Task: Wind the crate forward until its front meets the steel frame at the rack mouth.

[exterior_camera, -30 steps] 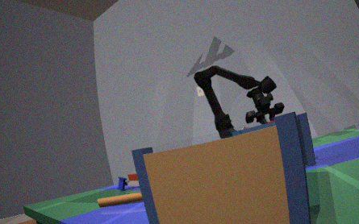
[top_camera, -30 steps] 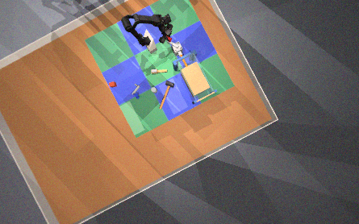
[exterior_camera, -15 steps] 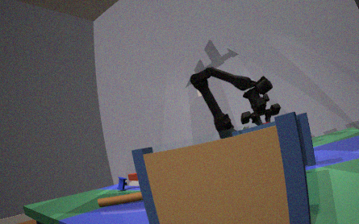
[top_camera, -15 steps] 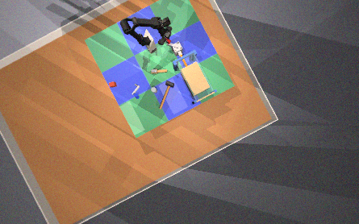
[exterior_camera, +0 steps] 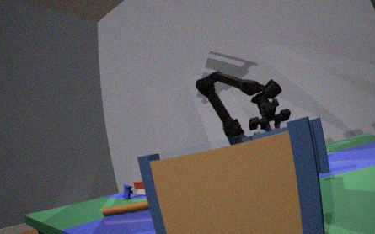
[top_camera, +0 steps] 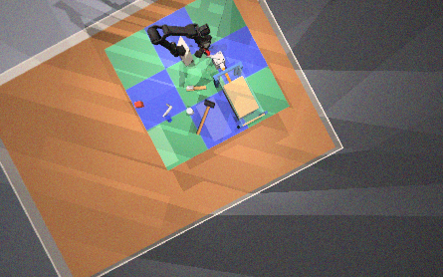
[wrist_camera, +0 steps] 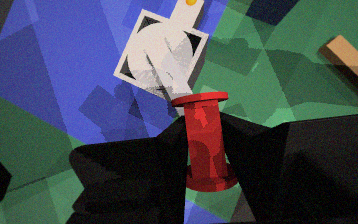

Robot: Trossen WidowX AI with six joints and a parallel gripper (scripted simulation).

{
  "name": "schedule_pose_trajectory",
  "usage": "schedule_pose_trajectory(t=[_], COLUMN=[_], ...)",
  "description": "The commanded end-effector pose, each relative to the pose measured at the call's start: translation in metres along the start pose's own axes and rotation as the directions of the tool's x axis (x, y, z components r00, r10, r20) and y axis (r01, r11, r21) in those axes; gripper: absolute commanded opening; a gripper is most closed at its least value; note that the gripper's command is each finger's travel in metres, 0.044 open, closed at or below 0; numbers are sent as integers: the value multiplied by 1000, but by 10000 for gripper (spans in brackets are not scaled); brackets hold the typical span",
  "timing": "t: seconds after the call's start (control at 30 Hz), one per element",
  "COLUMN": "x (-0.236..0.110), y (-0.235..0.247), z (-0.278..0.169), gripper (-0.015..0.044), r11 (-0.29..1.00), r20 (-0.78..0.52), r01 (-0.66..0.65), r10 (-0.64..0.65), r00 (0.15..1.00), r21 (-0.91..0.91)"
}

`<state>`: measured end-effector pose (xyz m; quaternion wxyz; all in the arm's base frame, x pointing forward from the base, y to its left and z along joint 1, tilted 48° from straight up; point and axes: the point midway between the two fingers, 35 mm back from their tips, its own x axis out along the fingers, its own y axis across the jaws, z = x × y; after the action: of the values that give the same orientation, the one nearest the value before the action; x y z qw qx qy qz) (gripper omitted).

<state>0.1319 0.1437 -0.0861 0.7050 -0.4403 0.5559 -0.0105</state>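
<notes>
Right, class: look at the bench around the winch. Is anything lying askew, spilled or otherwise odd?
Nothing looks spilled or broken. The gripper is shut on the red handle, whose grey arm reaches onto the winch. The hammer and other small tools lie scattered at mixed angles on the mat, loose but lying flat.

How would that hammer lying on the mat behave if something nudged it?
The hammer would likely pivot rather than slide straight: its dark head looks much heavier than the long wooden handle. It probably would not roll far, since the blocky head lies crosswise. It looks stiff, so it should move as one piece.
</notes>
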Motion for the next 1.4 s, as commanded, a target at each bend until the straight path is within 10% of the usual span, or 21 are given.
schedule_pose_trajectory(t=[0.0, 1.37], x=[8, 21], y=[-16, -49], z=[8, 40], gripper=[0, 0], r11=[999, 998], r20=[13, 13], r01=[46, 49], r10=[-47, -50], r00=[999, 999], r21=[26, 27])
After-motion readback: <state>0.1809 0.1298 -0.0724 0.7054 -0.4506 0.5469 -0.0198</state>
